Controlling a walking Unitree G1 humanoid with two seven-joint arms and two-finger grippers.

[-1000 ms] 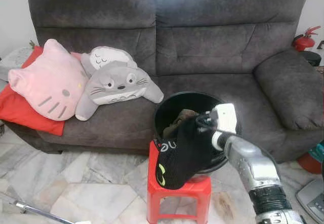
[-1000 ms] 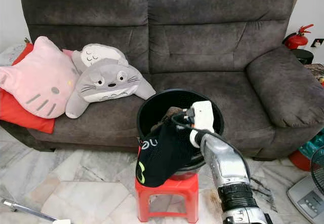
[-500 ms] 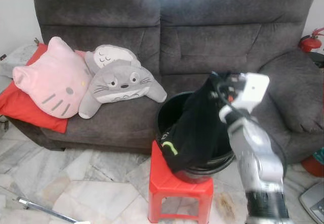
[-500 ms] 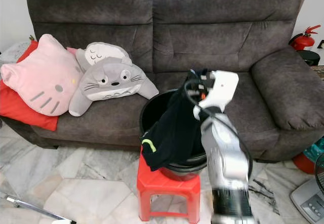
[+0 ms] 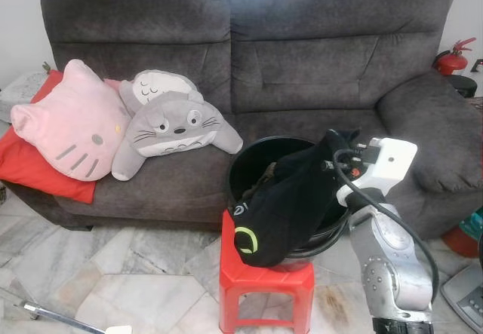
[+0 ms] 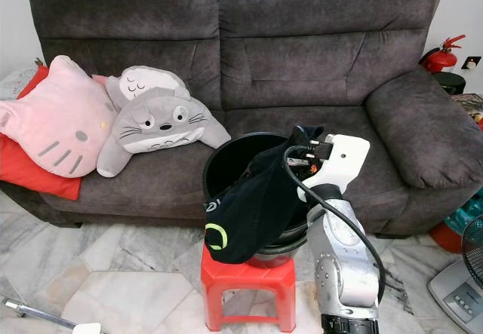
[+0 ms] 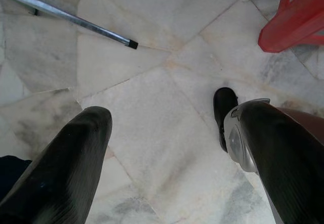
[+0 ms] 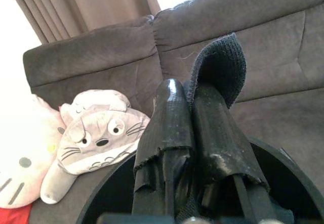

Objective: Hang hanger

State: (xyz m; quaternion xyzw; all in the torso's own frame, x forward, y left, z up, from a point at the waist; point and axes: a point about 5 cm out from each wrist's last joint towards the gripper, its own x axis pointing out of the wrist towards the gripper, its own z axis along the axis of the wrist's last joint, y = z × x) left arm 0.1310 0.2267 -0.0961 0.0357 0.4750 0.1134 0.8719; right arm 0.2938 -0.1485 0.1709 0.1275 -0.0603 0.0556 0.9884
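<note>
Right wrist view: you see the right gripper (image 8: 195, 128) with its two black fingers (image 8: 169, 118) pressed together on a fold of dark knit cloth, a flap of it curling above the tips.
Grip state: clenched on the black garment (image 5: 290, 202); the pinch is at one upper edge only.
Garment position: its top is lifted above the black basket (image 5: 245, 170); the rest trails down over the basket's front rim and hangs in front of the red stool (image 5: 264, 277) the basket stands on. A pale green ring mark shows on the hanging end.
Basket contents: more cloth lies inside, brownish, too bunched to tell apart.
Hanger: you have no hanger or rail in these frames; the task names one, the pictures show a garment.
Handling, my judgement: soft, limp, light. It will drape and swing, not hold shape. The knit gives fair friction against the pads, so slipping seems unlikely, but a one-edge pinch lets the cloth twist.
Where to hold: keep to a hem or collar edge, thick folded cloth, as now. Avoid a single thin layer.
Risk: the trailing end may drag on the basket rim or catch the cloth inside as you raise it.
Left gripper (image 7: 167, 148): hangs idle over the marble floor (image 7: 152, 82), fingers spread apart, nothing between them.
Surroundings: grey sofa (image 5: 317, 70) behind, with a grey plush cushion (image 5: 172, 130) and a pink cat cushion (image 5: 72, 119).
</note>
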